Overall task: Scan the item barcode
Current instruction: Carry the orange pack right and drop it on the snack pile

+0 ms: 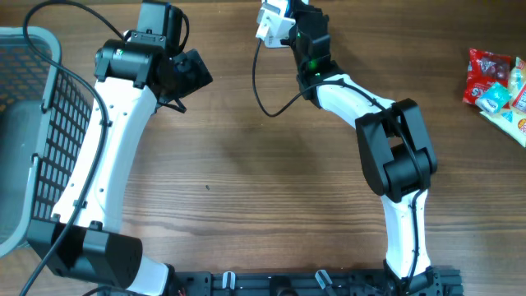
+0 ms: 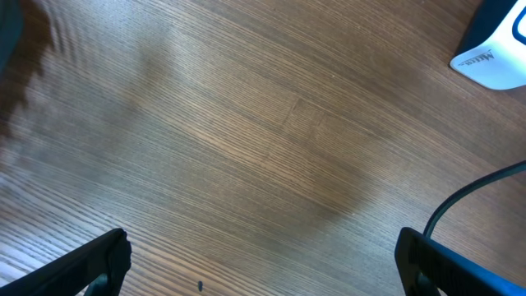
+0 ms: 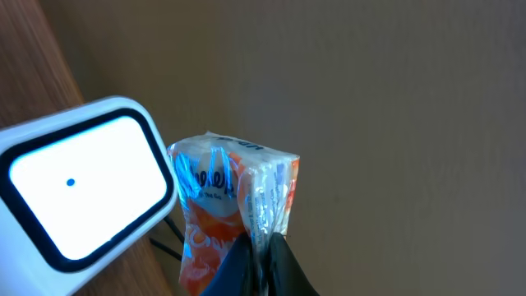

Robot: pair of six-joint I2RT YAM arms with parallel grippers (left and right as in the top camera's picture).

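Orange packet (image 3: 223, 201), clamped in the right gripper (image 3: 263, 248), hangs beside the scanner (image 3: 82, 185); scanning's in hand, probably needs angling toward it. Left gripper (image 2: 263, 270) gapes, empty.

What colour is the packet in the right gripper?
Orange, white and blue packet; right wrist view.

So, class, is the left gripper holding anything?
No: the left gripper stands open, with only the wooden table showing between its fingers.
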